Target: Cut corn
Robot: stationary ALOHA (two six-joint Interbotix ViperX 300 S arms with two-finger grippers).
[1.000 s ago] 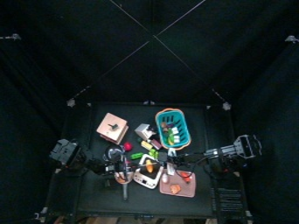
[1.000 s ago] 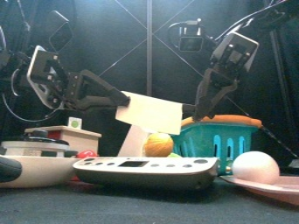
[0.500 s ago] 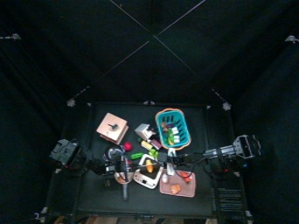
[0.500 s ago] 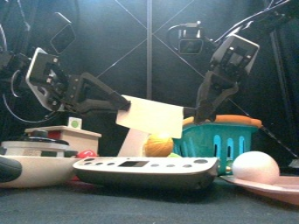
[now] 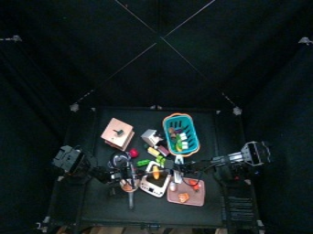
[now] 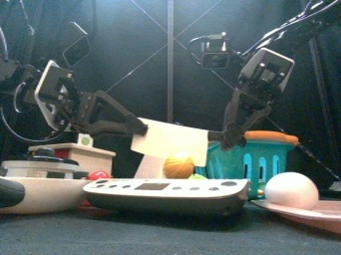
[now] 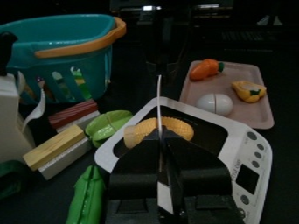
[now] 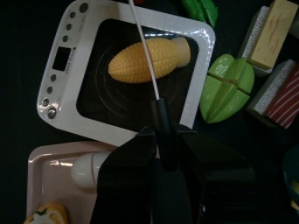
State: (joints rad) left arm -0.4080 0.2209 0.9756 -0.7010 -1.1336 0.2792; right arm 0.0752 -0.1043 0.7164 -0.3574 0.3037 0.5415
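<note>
A yellow piece of corn (image 7: 158, 131) lies on the black plate of a white kitchen scale (image 7: 233, 149). It also shows in the right wrist view (image 8: 149, 59) and in the front view (image 6: 177, 165). My left gripper (image 7: 160, 172) is shut on a flat white knife (image 6: 170, 141), held edge-on just above the corn. My right gripper (image 8: 162, 133) is shut on the same knife's black handle (image 8: 160, 109). The flat blade runs across the corn. In the front view the left gripper (image 6: 131, 126) comes in from the left and the right gripper (image 6: 229, 127) hangs down on the right.
A teal basket (image 6: 253, 159) with an orange handle stands behind the scale (image 6: 167, 195). A pink tray (image 7: 263, 109) to the right holds a white egg (image 6: 290, 187) and small food pieces. A halved green fruit (image 8: 228, 83) and toy foods lie beside the scale. A pan (image 6: 40, 184) stands front left.
The left arm has lowered and tilted the white knife towards the corn. The right arm has barely moved.
</note>
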